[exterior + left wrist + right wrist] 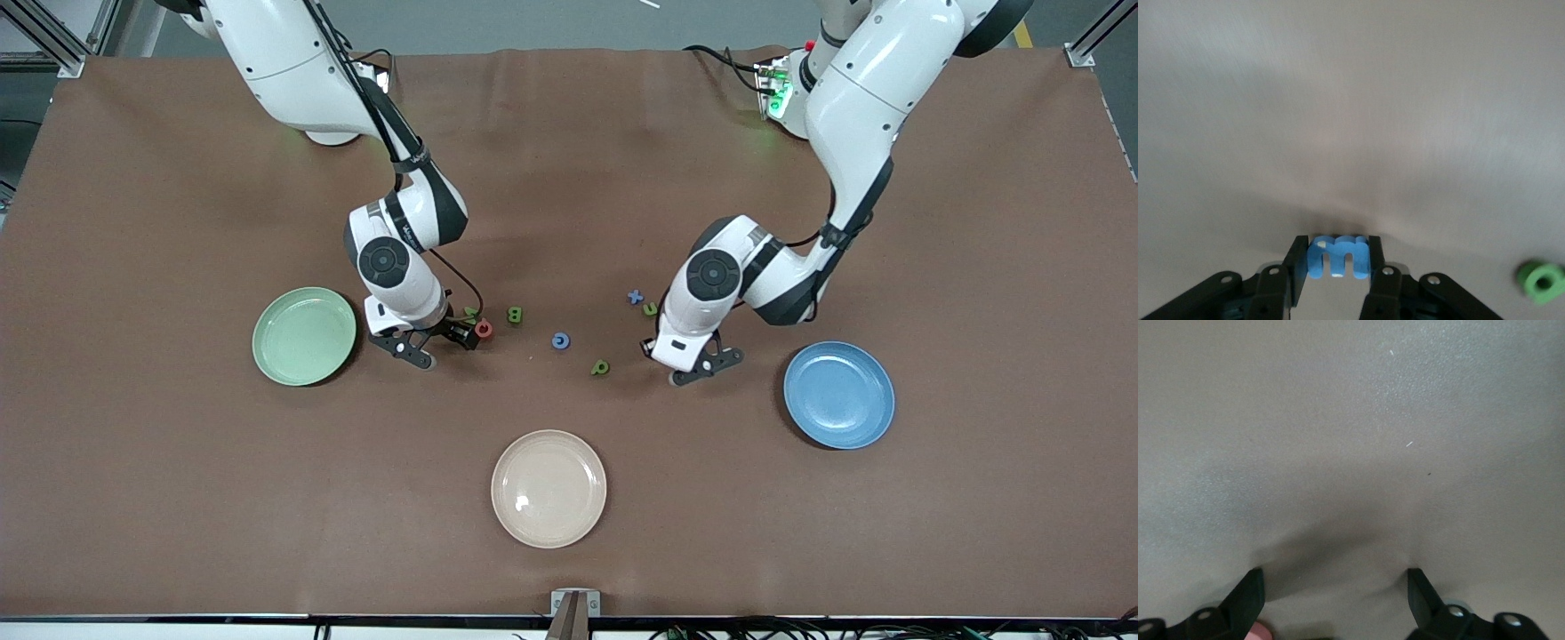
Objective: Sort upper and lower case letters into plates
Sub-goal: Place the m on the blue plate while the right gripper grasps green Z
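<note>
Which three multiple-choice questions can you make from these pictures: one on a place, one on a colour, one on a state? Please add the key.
1. Where does the cream-beige plate lie?
A. between the robots' bases
B. nearer to the front camera than every letter on the table
C. under a gripper

2. What colour is the letter between the fingers of the left gripper?
A. blue
B. green
C. red

3. How do the jaws of the right gripper stand?
A. shut on a green letter
B. shut on a plate's rim
C. open, with the edge of a pink-red letter by one finger

Key:
1 B, as it shows lowest in the front view.
2 A, as the left wrist view shows a blue letter between the two fingers.
3 C, as the right wrist view shows the fingers wide apart.
</note>
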Motion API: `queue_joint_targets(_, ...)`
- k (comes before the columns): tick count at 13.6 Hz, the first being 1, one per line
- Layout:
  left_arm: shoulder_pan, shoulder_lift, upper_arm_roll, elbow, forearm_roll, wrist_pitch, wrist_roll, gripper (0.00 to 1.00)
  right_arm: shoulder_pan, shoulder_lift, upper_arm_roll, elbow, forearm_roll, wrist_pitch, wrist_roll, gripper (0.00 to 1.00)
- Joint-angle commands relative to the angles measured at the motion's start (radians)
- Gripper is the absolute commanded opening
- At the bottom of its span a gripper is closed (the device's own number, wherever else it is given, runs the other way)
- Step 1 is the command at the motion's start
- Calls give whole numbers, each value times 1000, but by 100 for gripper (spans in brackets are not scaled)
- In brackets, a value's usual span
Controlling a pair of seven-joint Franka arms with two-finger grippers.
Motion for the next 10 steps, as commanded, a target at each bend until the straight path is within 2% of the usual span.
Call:
queue_joint_targets(1,96,-75,-2,-11,24,-11,13,8,28,-16,-9,-60,0,45,58,94)
queue_joint_targets(4,191,-87,-1,-8,27,-21,50,8,70,-19,-7,-58,0,41,125,94)
queue_joint_targets(10,427,-53,-1,4,63,-21,318,8,107,-60,-7,-55,-5,-42,125,93)
